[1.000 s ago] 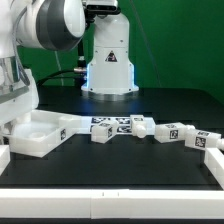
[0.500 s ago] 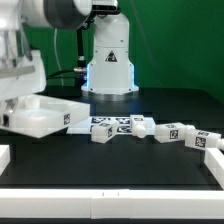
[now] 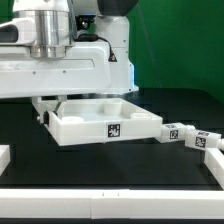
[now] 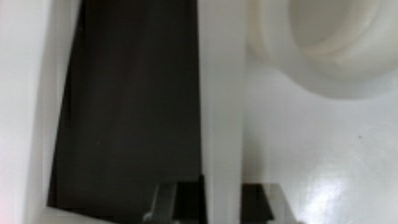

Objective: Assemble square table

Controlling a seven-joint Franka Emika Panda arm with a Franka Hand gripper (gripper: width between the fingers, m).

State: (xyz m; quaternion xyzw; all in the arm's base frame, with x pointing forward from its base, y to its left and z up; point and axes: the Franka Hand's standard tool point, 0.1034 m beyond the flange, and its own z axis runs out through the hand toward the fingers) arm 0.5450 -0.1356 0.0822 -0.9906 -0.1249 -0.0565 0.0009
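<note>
The white square table top, a tray with a raised rim and a tag on its front wall, hangs tilted above the black table in the middle of the exterior view. My gripper is shut on its rim at the exterior view's left end. In the wrist view the rim runs between my dark fingers, my gripper is clamped on it, and a round socket shows in the tray floor. White tagged legs lie on the table at the exterior view's right. Others are hidden behind the tray.
The robot's white base stands behind the tray against a green wall. A white border strip runs along the table's front edge, and a white block sits at the exterior view's left edge.
The arm has swung toward the exterior view's right, carrying the table top from the left edge to the middle. The tray now covers most of the row of legs.
</note>
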